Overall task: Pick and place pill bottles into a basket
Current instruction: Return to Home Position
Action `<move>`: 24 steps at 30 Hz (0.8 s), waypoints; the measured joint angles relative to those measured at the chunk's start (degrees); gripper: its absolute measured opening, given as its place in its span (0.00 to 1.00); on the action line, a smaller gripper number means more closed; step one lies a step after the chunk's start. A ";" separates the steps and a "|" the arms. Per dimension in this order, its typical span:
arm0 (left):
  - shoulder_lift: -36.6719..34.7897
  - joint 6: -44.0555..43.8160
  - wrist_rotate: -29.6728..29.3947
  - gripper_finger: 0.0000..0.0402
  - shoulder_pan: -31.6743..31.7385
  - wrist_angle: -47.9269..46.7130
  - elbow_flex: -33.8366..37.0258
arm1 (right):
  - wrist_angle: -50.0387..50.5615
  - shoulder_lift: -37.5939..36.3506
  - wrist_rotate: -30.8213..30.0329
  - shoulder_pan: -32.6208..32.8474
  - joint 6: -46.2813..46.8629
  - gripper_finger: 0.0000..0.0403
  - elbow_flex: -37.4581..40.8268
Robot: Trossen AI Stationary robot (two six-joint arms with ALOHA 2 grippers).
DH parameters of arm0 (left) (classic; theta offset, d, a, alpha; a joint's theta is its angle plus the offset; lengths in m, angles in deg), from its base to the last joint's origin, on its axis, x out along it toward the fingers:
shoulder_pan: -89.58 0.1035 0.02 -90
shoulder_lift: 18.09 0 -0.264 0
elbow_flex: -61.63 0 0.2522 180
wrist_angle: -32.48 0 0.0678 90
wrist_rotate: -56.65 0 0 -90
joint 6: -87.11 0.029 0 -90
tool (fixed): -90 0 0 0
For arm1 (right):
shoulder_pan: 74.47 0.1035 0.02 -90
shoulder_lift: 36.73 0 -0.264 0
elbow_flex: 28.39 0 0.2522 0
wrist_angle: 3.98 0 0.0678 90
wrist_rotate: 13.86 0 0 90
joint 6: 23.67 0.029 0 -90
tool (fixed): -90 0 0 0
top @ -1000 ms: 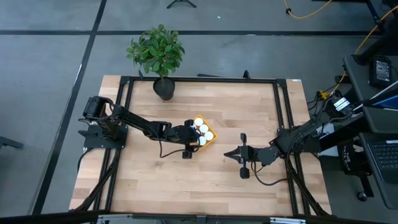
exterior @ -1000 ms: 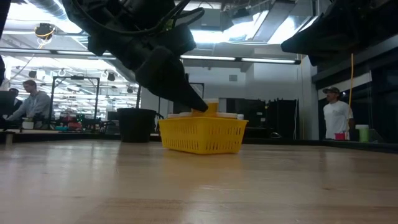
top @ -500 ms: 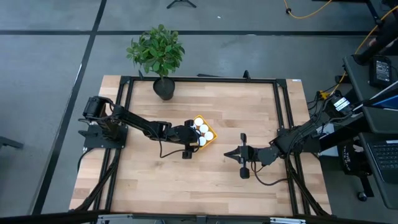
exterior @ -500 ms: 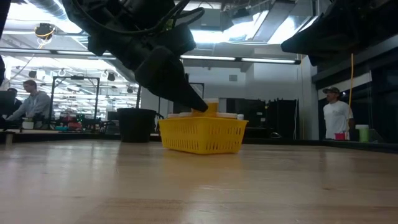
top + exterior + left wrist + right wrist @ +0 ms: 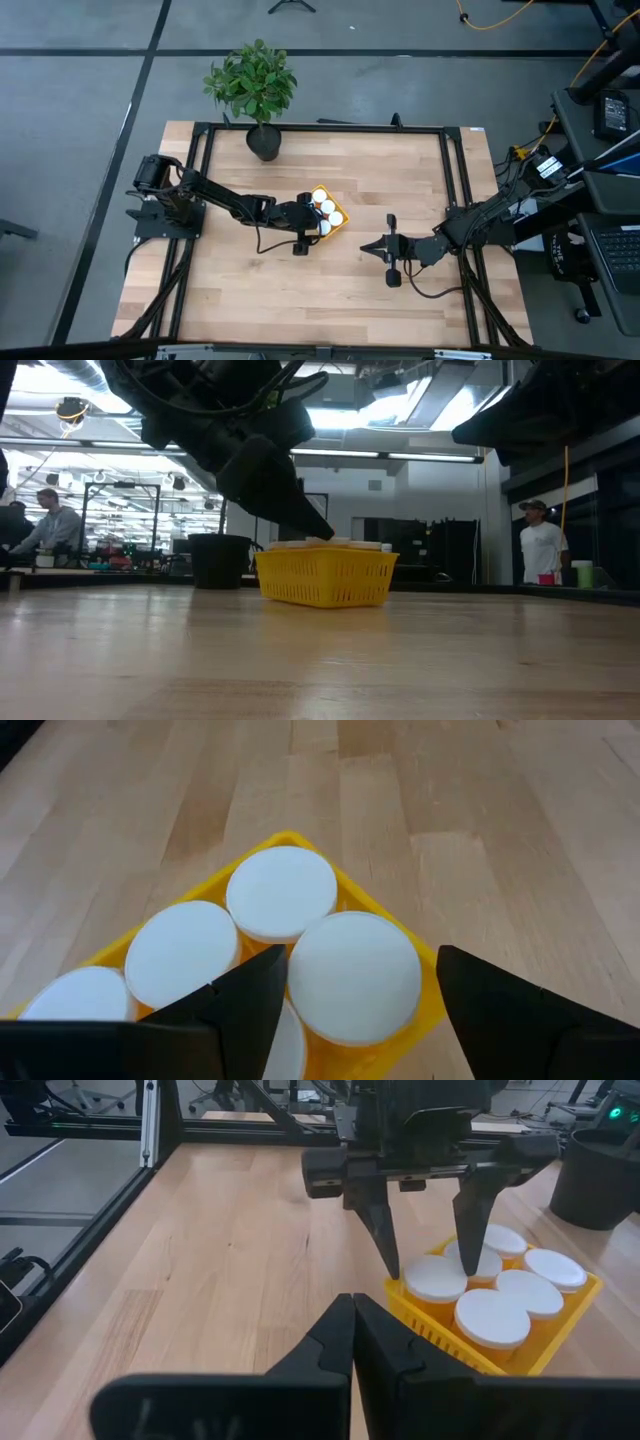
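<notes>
The yellow basket (image 5: 339, 220) stands mid-table with several white-capped orange pill bottles (image 5: 492, 1316) upright inside it. My left gripper (image 5: 316, 213) hovers open over the basket's near-left part. In the left wrist view, its fingers (image 5: 240, 1005) stand on either side of one bottle's white cap (image 5: 355, 978), which sits in the basket (image 5: 287, 838); a gap shows beside one finger. The right wrist view also shows this gripper (image 5: 430, 1268), open. My right gripper (image 5: 364, 246) is shut and empty, to the right of the basket and above the table.
A black pot with a green plant (image 5: 263, 143) stands at the table's far edge. A black frame (image 5: 455, 180) runs along the table's sides. People (image 5: 543, 545) are in the room beyond the table.
The orange bottle that stood up above the basket's rim below my left gripper has gone down into the basket among the others. Neither arm has visibly moved.
</notes>
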 joint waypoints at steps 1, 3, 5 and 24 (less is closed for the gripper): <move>0.00 0.47 0.00 0.63 0.00 0.00 0.00 | 0.00 0.00 -0.01 0.00 0.00 0.02 0.00; -0.29 1.41 0.00 0.62 0.00 -0.13 0.00 | 0.00 0.00 0.00 0.02 0.00 0.02 0.00; -0.83 1.48 0.00 0.62 0.00 -0.10 -0.13 | 0.00 0.00 0.00 0.02 0.00 0.02 0.00; -25.21 4.98 -0.18 0.47 -1.60 -17.22 -0.22 | -1.44 -0.45 0.09 -2.07 2.09 0.01 0.00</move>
